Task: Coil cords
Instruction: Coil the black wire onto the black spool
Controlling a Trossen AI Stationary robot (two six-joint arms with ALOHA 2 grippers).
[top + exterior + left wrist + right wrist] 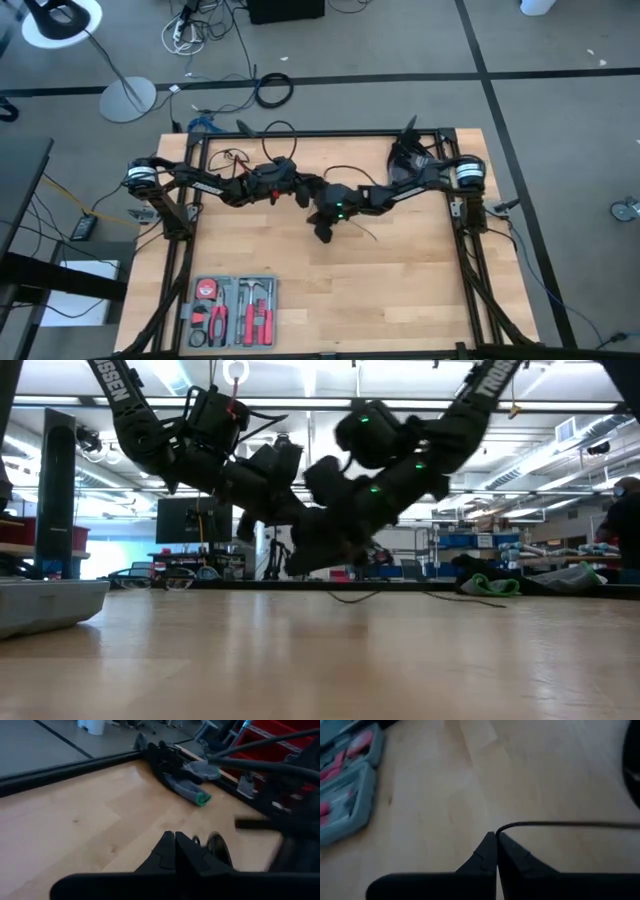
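The thin black cord (352,172) arcs over the table's middle between the two arms. A loose strand (368,234) trails on the wood, and shows in the low view as cord on the table (350,598). My left gripper (305,197) is shut in the middle of the table, with small loops of the cord (218,851) right beside its fingertips (167,842). My right gripper (323,232) stands just nearer the front edge, slanting down, shut on the cord (555,824). My left gripper (175,838) has cord loops hanging close against its shut fingers. The fingers hide the place of contact, so which stretch it has does not show. My right gripper (496,836) pinches a single strand of the cord (503,828) between its two fingertips, slanting down from the table's right. The strand leaves the tips in a short bend and runs off sideways, clear of the wood.
A grey tool case (232,312) with red-handled tools lies open at the near left, also in the right wrist view (345,785). Grey gloves with a green cuff (192,790) lie at the far right corner. Bare wood (420,290) stretches across the near right.
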